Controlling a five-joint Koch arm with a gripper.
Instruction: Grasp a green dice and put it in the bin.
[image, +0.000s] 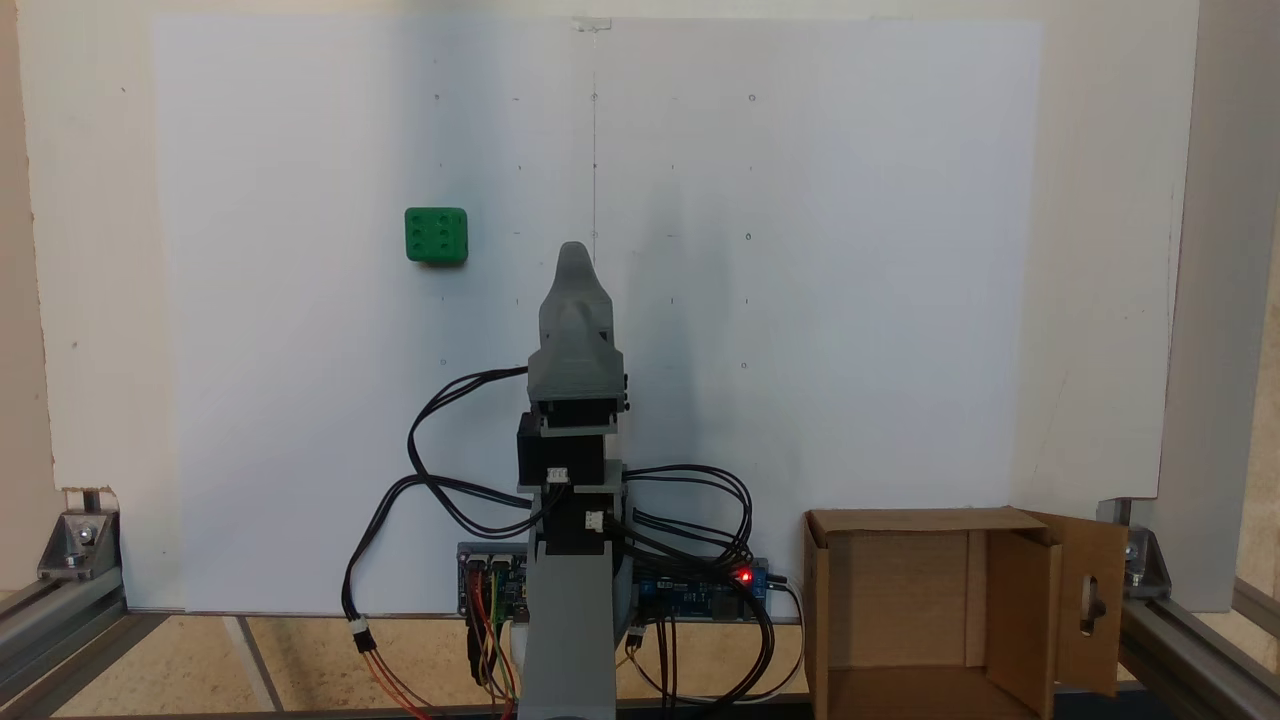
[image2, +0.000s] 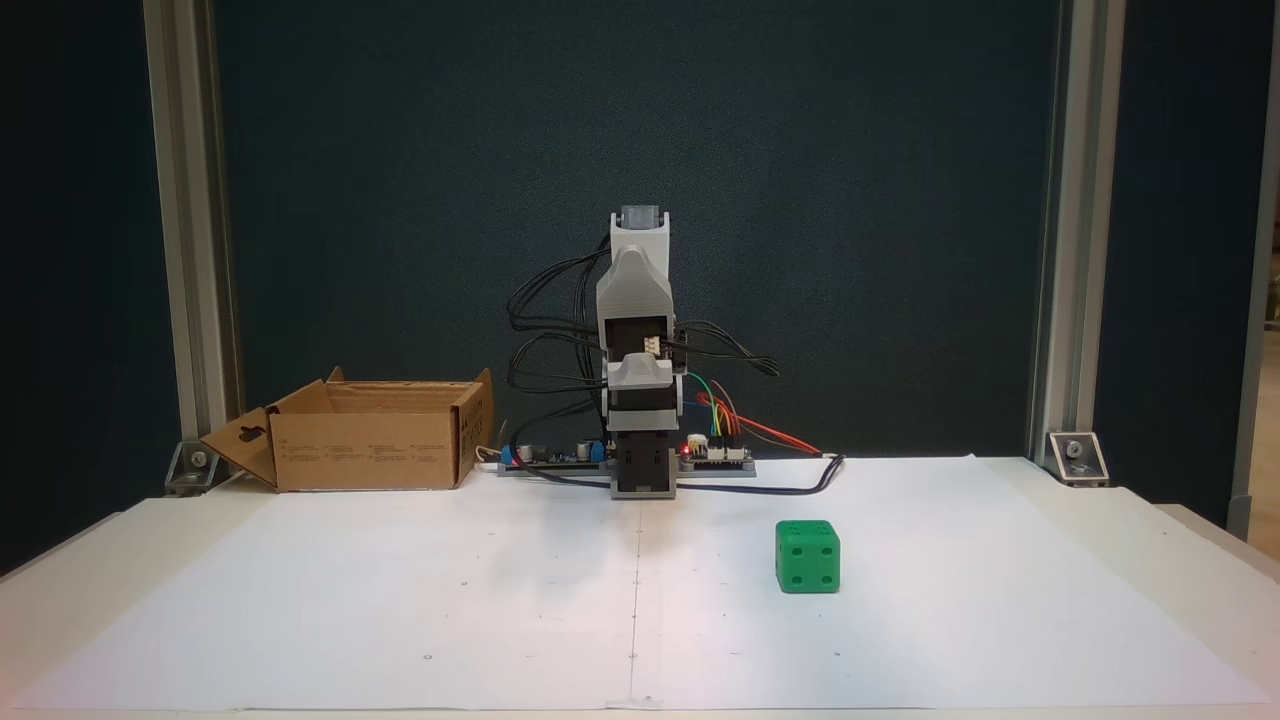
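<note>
Ahead and to the left of the hand in a fixed view, green dice sits alone on the table, well apart. Hand is folded over the base, holding nothing; jaw part open. Bin sits beside the base, opposite side.

We see the arm from above and behind in one fixed view; the other faces it low across the table, both sharing the white sheet.

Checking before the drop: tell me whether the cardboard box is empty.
Empty as far as shown. In a fixed view the cardboard box shows bare inner walls and floor; the green dice sits on the white sheet.
</note>
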